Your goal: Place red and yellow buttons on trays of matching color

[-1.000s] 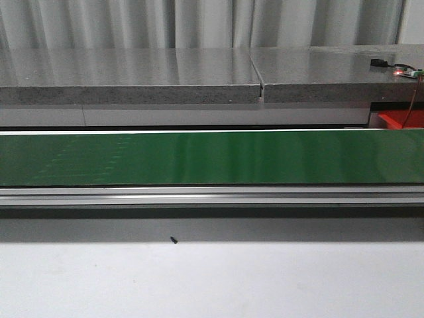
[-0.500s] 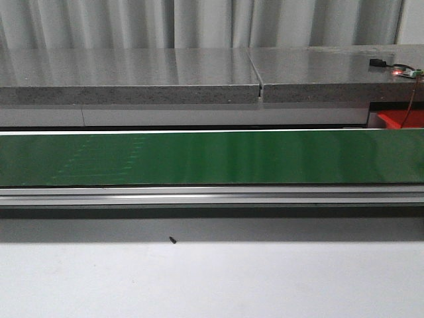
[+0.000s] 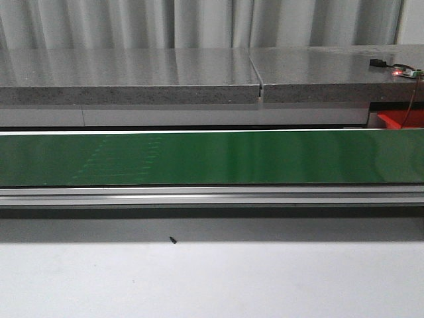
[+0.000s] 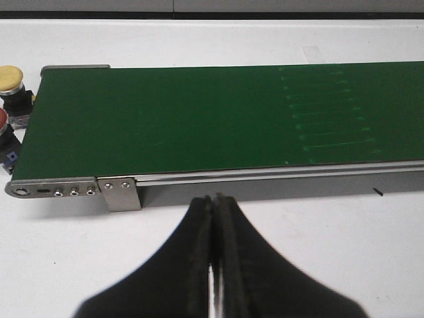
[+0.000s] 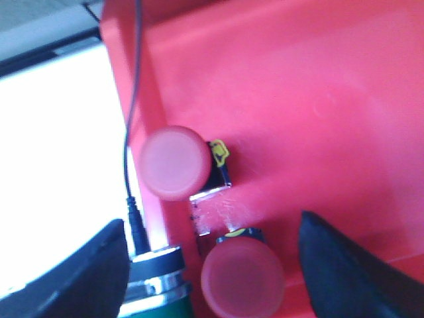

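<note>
My right gripper point(image 5: 211, 222) hangs open over the red tray point(image 5: 318, 93). Two red buttons lie on that tray: one point(image 5: 175, 162) further from the fingers, the other point(image 5: 243, 275) between the two fingers, touching neither. My left gripper point(image 4: 215, 199) is shut on nothing, high over the white table in front of the green conveyor belt point(image 4: 199, 119). A yellow button point(image 4: 10, 78) and a red button point(image 4: 2, 126) stand just off the belt's end, at the frame edge. No yellow tray is in view. The front view shows neither gripper.
The belt point(image 3: 212, 158) runs across the front view with a grey counter point(image 3: 132, 73) behind it. A corner of the red tray point(image 3: 397, 119) shows at far right. A black cable point(image 5: 132, 99) runs along the tray's edge to the conveyor's metal roller end point(image 5: 159, 281).
Faint marks on the green belt have shifted to the right in the front view. Nothing else has changed there.
</note>
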`<action>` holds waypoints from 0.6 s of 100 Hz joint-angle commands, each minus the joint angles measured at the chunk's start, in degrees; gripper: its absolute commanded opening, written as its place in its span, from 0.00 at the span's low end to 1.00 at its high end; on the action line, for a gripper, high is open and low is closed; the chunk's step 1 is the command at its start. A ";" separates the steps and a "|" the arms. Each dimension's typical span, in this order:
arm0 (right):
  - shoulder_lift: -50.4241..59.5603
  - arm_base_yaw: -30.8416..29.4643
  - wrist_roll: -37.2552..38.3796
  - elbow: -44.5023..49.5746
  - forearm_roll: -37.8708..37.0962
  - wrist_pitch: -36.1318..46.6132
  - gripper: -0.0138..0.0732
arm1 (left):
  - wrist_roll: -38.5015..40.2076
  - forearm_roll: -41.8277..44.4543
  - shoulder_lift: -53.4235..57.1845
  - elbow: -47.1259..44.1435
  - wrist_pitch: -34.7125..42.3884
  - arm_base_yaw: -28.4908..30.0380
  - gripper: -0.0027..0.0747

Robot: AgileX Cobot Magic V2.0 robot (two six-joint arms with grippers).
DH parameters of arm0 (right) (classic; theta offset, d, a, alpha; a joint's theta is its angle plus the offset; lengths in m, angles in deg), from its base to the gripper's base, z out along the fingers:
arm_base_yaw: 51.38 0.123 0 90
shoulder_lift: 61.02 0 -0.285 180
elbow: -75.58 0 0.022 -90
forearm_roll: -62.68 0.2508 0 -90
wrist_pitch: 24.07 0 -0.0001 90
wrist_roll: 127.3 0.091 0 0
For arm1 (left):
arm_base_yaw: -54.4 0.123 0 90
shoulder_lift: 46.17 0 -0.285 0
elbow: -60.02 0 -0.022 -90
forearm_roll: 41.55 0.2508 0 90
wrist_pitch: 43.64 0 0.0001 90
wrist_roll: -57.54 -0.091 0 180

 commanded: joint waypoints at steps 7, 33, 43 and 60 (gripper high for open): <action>6.24 2.17 -4.19 -1.86 0.68 -0.39 0.66 | 0.46 -0.49 -0.27 1.38 3.79 -0.35 0.01; 10.68 6.65 -4.32 1.03 0.68 -2.54 0.14 | 0.46 -0.49 -0.27 1.38 3.79 -0.35 0.01; 13.46 8.14 -4.32 3.62 0.68 -1.76 0.09 | 0.46 -0.49 -0.27 1.38 3.79 -0.35 0.01; 18.84 10.47 -4.32 8.61 0.68 -0.33 0.08 | 0.46 -0.49 -0.27 1.38 3.79 -0.35 0.01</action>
